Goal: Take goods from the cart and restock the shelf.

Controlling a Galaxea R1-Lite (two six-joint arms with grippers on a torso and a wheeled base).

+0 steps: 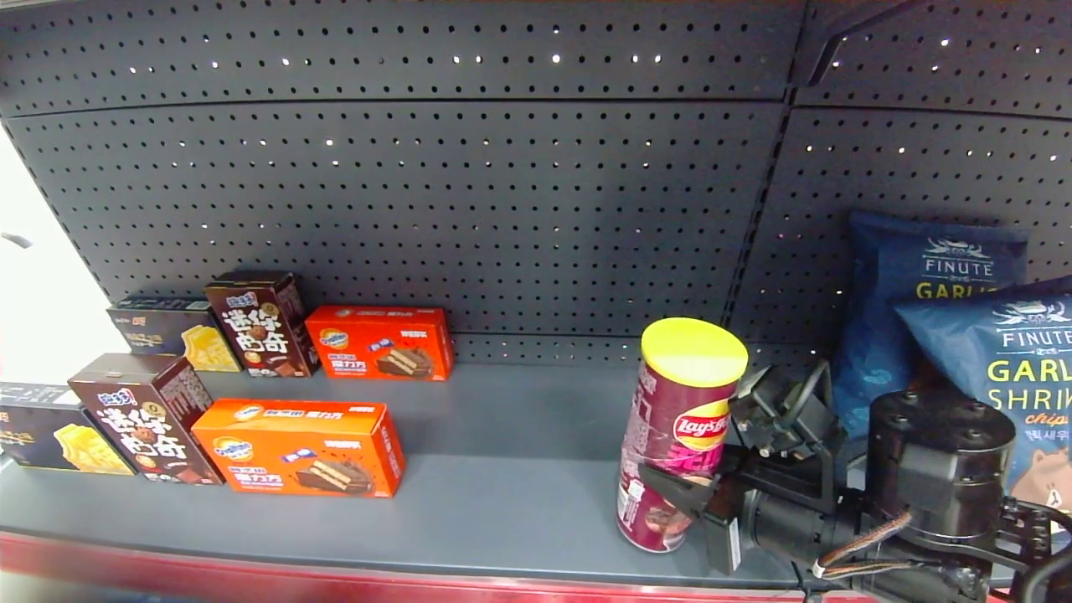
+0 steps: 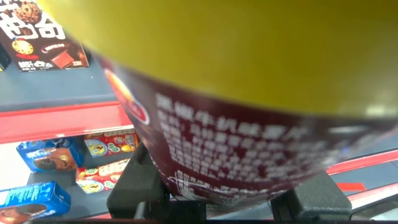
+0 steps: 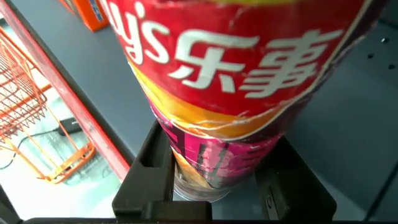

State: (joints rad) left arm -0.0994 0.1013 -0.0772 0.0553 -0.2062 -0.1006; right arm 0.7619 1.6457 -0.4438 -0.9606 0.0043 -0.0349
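On the shelf (image 1: 519, 469) we count six boxes of three kinds, two of each: two orange boxes (image 1: 381, 342) (image 1: 301, 448), two dark brown cookie boxes (image 1: 262, 322) (image 1: 146, 417) and two black boxes with a yellow picture (image 1: 172, 333) (image 1: 54, 427). We count two blue snack bags (image 1: 921, 293) (image 1: 1005, 368). We see two cans: one chip can (image 1: 678, 435) on the shelf and a second chip can (image 2: 236, 149) in the left wrist view. That view adds two blue boxes (image 2: 50, 154) (image 2: 31, 200) and two multicoloured boxes (image 2: 112, 142) (image 2: 102, 175). We find one orange wire cart (image 3: 31, 112).
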